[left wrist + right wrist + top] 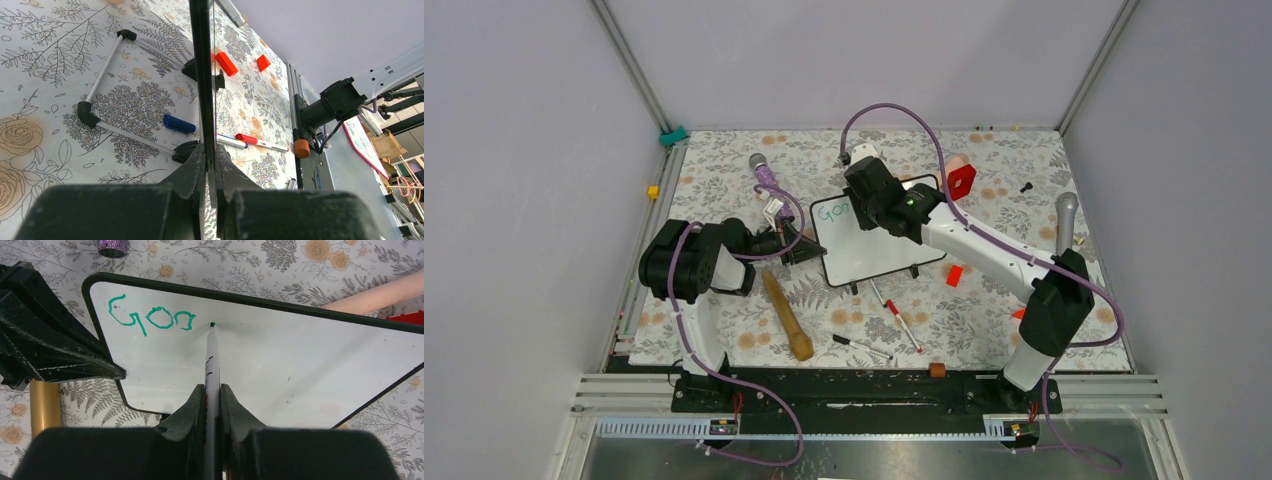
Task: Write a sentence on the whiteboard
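The whiteboard [874, 250] is found mid-table on the floral cloth [1014, 160], its left edge clamped in the left gripper [210, 152]. A marker [211, 355] is pinched by the right gripper [212, 395], its tip seemingly touching the board just after the green sentence [150, 320], which reads only "Goo".

whiteboard [280, 365]: smooth, glossy | marker [211, 360]: plastic | tablecloth [724, 170]: matt printed cloth | stick [786, 316]: wood

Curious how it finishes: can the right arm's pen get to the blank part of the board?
Likely yes: the pen sits just past the letters, the board beyond is bare, and the left gripper clamps only its left edge.
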Controlling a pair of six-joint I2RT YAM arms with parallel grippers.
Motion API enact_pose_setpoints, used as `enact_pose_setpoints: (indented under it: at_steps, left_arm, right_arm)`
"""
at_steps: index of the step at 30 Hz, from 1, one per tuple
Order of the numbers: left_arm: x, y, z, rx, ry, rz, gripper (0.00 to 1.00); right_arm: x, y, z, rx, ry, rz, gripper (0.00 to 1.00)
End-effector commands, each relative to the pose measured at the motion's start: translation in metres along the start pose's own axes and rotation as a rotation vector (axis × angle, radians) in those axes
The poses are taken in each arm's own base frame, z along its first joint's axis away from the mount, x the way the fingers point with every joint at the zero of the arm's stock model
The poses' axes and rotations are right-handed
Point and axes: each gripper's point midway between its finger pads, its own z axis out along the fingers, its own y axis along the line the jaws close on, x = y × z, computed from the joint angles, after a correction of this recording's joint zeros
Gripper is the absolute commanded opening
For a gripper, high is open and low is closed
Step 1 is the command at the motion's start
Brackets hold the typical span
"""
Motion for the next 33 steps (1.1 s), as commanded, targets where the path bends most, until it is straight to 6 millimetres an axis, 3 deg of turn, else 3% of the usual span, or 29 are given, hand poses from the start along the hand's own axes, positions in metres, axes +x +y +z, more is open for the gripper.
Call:
enact_pose_setpoints:
  at_steps: [1,19,33]
  left_arm:
    - [-0.001,-0.006,0.001,0.039,0.010,0.113,0.00]
    - [-0.001,-0.007,0.001,0.040,0.009,0.117,0.00]
    - [-0.002,-0.007,0.001,0.040,0.009,0.118,0.00]
  right_arm:
    - [-0.013,0.005,-0.002,-0.044,-0.011,0.012,0.00]
    - [0.001,-0.003,-0.006,-0.013,0.030,-0.015,0.00]
    - [-0.015,-0.011,-0.005,0.027,-0.002,0.016,0.00]
